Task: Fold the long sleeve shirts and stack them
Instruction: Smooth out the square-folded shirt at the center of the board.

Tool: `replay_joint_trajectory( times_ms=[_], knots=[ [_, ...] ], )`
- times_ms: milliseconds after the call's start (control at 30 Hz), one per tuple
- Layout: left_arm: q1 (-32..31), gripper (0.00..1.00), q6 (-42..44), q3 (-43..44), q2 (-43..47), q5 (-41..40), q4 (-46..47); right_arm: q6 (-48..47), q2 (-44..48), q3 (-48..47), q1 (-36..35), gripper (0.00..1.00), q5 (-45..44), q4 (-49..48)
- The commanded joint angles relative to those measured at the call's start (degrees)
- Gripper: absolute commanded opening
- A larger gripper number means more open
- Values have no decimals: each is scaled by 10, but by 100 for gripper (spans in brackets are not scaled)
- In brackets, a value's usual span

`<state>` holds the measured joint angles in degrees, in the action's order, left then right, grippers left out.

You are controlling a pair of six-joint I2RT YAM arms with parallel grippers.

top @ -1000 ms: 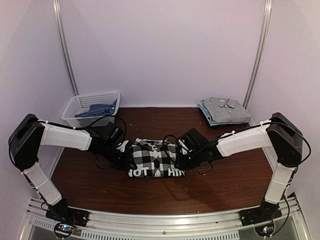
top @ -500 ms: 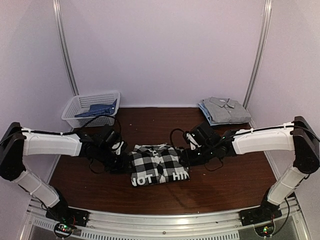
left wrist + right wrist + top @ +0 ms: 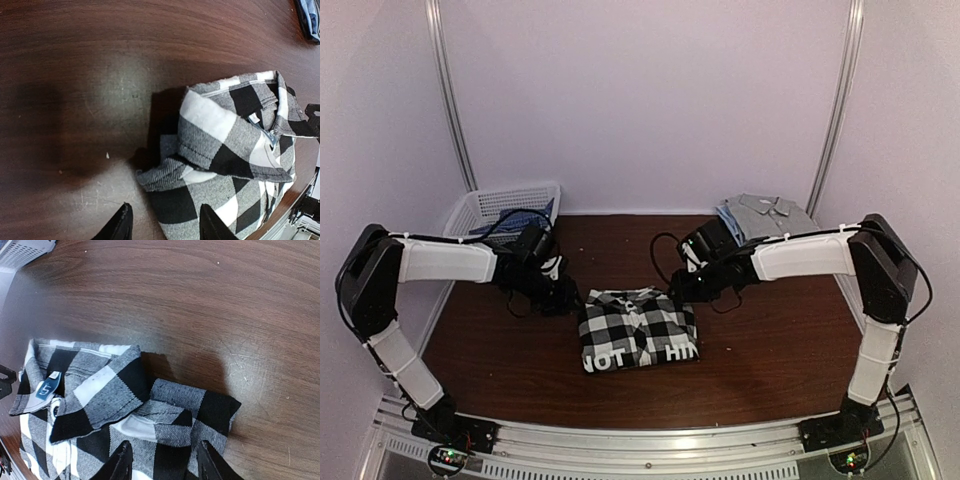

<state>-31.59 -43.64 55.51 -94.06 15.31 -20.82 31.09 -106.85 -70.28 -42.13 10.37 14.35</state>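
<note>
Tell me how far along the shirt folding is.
Done: a folded stack, grey shirt on top, sits at the far right of the table, and the checked shirt lies folded in the middle. In hand: nothing; the left gripper and right gripper hover open at its collar corners. Left: the checked shirt probably goes onto the stack, and a blue shirt waits in the basket.

A dark brown wooden table (image 3: 780, 370) stands in a booth with pale lilac walls (image 3: 640, 100). A white slatted plastic basket (image 3: 470, 212) sits at the table's far left corner, close to the back wall. The left post (image 3: 450, 100), of metal, rises behind the basket, and the right post (image 3: 838, 100) rises at the far right corner. A ribbed metal rail (image 3: 650, 442) runs along the near edge. Close up, the tabletop shows fine scratches (image 3: 240, 357) and a pale speck (image 3: 107, 155).
</note>
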Motion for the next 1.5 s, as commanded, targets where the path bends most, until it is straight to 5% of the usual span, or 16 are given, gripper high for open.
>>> replay_joint_trajectory(
  times_ms=[0,300,633,800,1167,1467],
  knots=[
    [3,46,25,29,-35,31,36,-12,-25,-28,1,46,12,-1],
    [3,41,30,48,-80,41,47,-12,-53,-32,1,45,29,-12],
    [-3,0,41,73,-79,52,40,-17,-33,-37,2,15,25,-3],
    [-18,0,50,101,-72,45,17,-16,-1,-37,2,0,10,11],
    [-42,0,61,159,-77,27,-18,-8,83,26,1,0,-35,29],
    [-41,0,82,196,-163,1,-17,2,56,93,22,0,-46,-10]
  ],
)
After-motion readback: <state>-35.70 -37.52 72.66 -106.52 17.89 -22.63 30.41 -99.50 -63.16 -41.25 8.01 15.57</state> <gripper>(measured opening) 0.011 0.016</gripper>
